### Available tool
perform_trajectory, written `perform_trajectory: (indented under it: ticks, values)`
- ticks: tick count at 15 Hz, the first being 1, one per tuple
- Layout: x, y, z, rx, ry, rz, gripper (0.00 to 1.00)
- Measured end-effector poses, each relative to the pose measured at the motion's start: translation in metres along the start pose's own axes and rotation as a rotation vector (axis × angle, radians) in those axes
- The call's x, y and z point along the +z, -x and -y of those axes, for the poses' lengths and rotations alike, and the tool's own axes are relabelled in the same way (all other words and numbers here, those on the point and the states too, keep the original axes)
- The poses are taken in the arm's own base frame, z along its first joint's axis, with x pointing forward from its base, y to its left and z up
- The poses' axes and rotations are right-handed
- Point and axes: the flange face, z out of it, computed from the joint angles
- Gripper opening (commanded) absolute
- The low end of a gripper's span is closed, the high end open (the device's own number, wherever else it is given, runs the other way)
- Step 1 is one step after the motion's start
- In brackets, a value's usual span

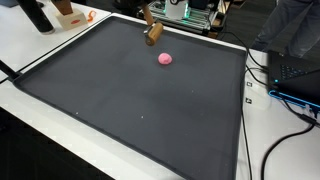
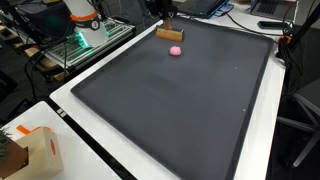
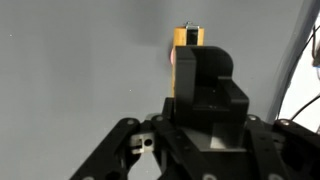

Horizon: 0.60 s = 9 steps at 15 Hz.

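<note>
A brown wooden roller point(image 1: 153, 37) hangs at the far edge of the black mat point(image 1: 130, 95), and my gripper point(image 1: 151, 22) comes down from above and is shut on it. In an exterior view the roller hangs high over the mat point(image 2: 180, 100), under the gripper point(image 2: 166, 20). A small pink ball point(image 1: 165, 58) lies on the mat just beside the roller; it shows as the pink ball point(image 2: 176, 50) in both exterior views. In the wrist view the roller's yellow end point(image 3: 188, 36) peeks past my dark gripper point(image 3: 190, 50), with a sliver of the pink ball point(image 3: 173, 56) at its left.
The mat covers most of a white table point(image 1: 30, 110). A blue-edged device and cables point(image 1: 295, 80) lie off the mat's side. Equipment with a green light point(image 2: 85, 40) stands beyond the far edge. A cardboard box point(image 2: 40, 150) sits at a near corner.
</note>
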Motion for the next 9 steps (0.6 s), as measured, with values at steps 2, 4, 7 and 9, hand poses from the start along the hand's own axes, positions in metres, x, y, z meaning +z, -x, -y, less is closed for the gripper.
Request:
perform_trajectory:
  ticks: [2,4,7,9]
  values:
    - [0.004,0.002,-0.017,0.007,-0.013,0.003,0.49]
    - [0.006,0.003,-0.023,0.012,-0.016,0.005,0.49]
    - [0.006,0.003,-0.023,0.011,-0.017,0.005,0.49]
    - [0.006,0.003,-0.023,0.011,-0.017,0.005,0.49]
